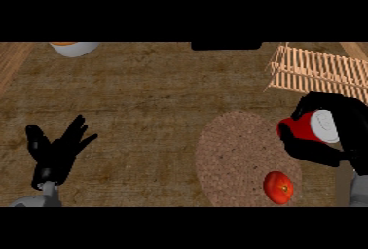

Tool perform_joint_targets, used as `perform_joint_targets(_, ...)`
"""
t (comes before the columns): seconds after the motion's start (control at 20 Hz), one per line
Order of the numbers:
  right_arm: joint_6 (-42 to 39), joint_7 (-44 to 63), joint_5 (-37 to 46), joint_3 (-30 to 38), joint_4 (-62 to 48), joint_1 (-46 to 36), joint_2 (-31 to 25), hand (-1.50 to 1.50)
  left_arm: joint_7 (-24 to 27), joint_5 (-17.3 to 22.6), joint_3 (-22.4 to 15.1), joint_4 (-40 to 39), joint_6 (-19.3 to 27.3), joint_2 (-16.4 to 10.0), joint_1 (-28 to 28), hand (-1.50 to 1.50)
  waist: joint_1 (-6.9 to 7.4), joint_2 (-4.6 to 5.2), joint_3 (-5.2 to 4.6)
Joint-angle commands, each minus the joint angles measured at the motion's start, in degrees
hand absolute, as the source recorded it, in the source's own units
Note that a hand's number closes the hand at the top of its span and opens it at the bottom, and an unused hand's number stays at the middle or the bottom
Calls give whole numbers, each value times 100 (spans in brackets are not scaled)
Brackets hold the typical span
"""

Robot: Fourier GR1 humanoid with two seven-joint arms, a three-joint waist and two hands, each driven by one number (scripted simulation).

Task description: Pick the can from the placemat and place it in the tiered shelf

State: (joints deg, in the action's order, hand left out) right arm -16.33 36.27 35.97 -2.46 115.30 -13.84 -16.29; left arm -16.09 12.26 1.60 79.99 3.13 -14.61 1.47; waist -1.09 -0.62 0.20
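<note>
at the placemat's [237, 155] right edge, right hand [338, 138] curls round the can [310, 127]; left hand [57, 148] rests spread.

Left hand [57, 148], black, at lower left: spreads open, fingers straight and fanned toward the top, thumb splayed out to the left; holds nothing. Rises from a short stretch of grey left forearm [34, 200] at the bottom edge. Right hand [350, 127], black, at far right and higher up: curls round a red can [305, 129], part of the hand arched over it and part wrapped beneath. Meets the grey right forearm [360, 190] in the lower right corner.
</note>
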Motion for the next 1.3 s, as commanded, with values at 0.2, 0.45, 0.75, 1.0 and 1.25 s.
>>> perform_joint_targets(0.2,-1003,1801,-731,1391,1104,-1393,-679,150,-157,-206,-145,-159,143,168,125,0,63,46,-26)
perform_joint_targets(0.45,-1305,2093,-1335,2098,495,-2269,-1278,150,33,-250,-164,-232,90,282,-2,0,93,52,-25)
perform_joint_targets(0.75,-1130,1505,-1500,2711,-1305,-3279,-2098,150,-35,-155,-53,-442,-89,208,369,0,143,83,-26)
perform_joint_targets(1.0,-1184,1192,-1492,2783,-2354,-3855,-2654,150,-130,-63,95,-424,-177,121,359,0,150,84,-25)
perform_joint_targets(1.25,-1039,502,-1317,2640,-3354,-4185,-3006,150,22,-241,21,-534,-139,222,299,0,159,85,-24)
